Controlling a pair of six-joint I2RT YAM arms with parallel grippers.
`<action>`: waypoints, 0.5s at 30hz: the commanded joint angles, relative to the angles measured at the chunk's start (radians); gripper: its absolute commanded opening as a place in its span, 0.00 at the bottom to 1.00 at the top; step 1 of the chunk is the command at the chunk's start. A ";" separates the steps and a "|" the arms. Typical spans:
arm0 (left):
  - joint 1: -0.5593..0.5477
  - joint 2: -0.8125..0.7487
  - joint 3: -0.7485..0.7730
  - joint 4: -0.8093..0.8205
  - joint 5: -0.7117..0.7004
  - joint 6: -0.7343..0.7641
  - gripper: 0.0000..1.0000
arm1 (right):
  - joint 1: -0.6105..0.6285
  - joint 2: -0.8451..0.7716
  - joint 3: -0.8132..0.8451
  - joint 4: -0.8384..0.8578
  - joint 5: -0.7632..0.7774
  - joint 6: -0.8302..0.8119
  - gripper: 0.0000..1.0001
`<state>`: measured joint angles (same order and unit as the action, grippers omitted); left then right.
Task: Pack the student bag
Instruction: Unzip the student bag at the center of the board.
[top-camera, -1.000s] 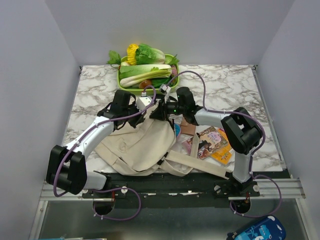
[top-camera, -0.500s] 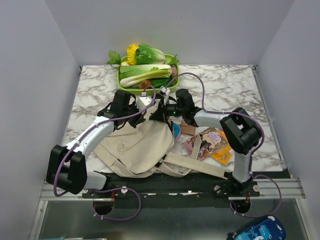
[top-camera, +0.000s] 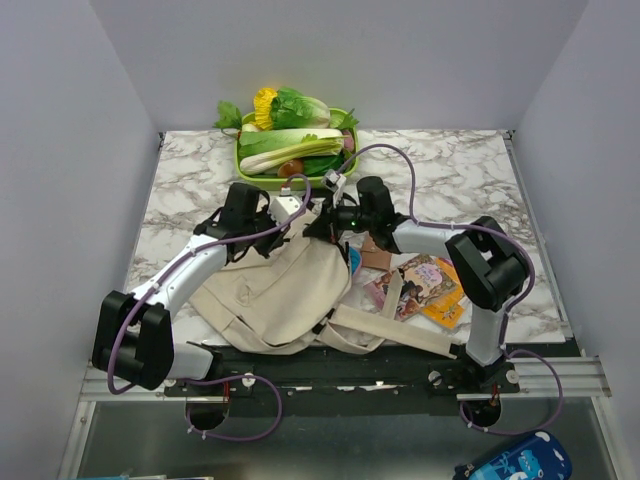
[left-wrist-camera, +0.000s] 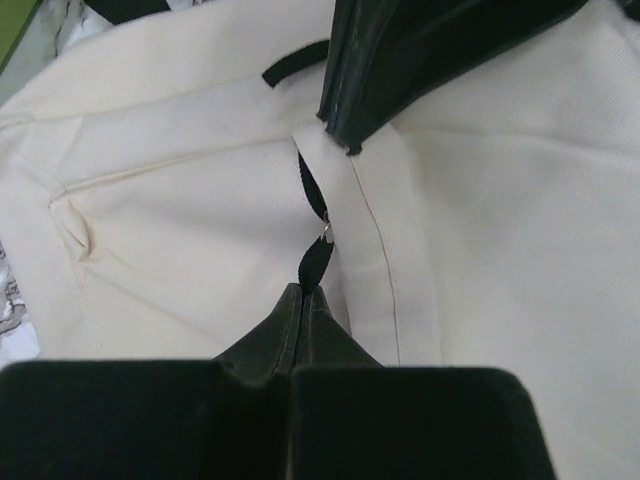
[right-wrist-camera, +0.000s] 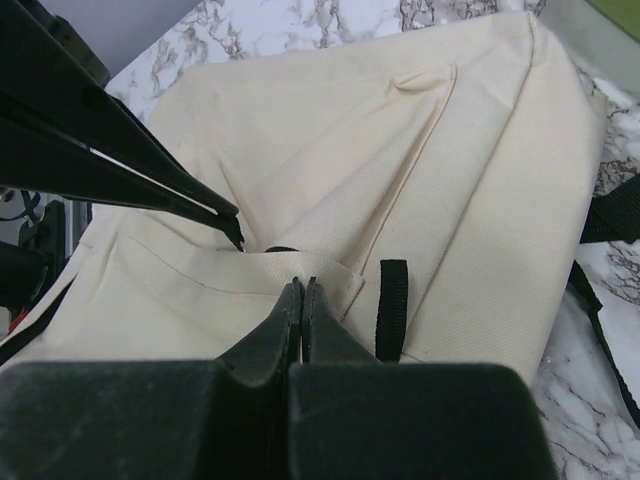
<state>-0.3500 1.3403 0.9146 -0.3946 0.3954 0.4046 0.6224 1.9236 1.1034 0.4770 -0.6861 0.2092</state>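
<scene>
bag (top-camera: 270, 295): middle of near edge of table (top-camera: 450, 170) | left tool (left-wrist-camera: 302, 292): clamped on black zip pull (left-wrist-camera: 313, 258) | right tool (right-wrist-camera: 301, 284): pinching bag canvas beside it, shifted slightly far-right since a second ago | reading: zip likely being tensioned open; books (top-camera: 430, 285) unpacked

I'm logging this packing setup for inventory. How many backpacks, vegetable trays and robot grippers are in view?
Large beige canvas backpack: 1
Green rectangular tray of vegetables: 1
Black two-finger grippers: 2, the left gripper and the right gripper, both pinched shut on the backpack
Total: 4
</scene>
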 joint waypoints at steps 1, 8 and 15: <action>0.028 -0.044 -0.052 -0.021 -0.081 0.043 0.00 | -0.035 -0.072 -0.030 0.003 0.045 -0.031 0.01; 0.134 -0.070 -0.075 -0.139 -0.033 0.105 0.00 | -0.043 -0.094 -0.068 0.006 0.063 -0.050 0.01; 0.169 -0.213 -0.129 -0.327 -0.047 0.221 0.00 | -0.043 -0.126 -0.114 0.009 0.187 -0.085 0.01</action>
<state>-0.2417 1.2068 0.8253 -0.4816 0.4641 0.5087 0.6216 1.8526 1.0317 0.4992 -0.6544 0.1894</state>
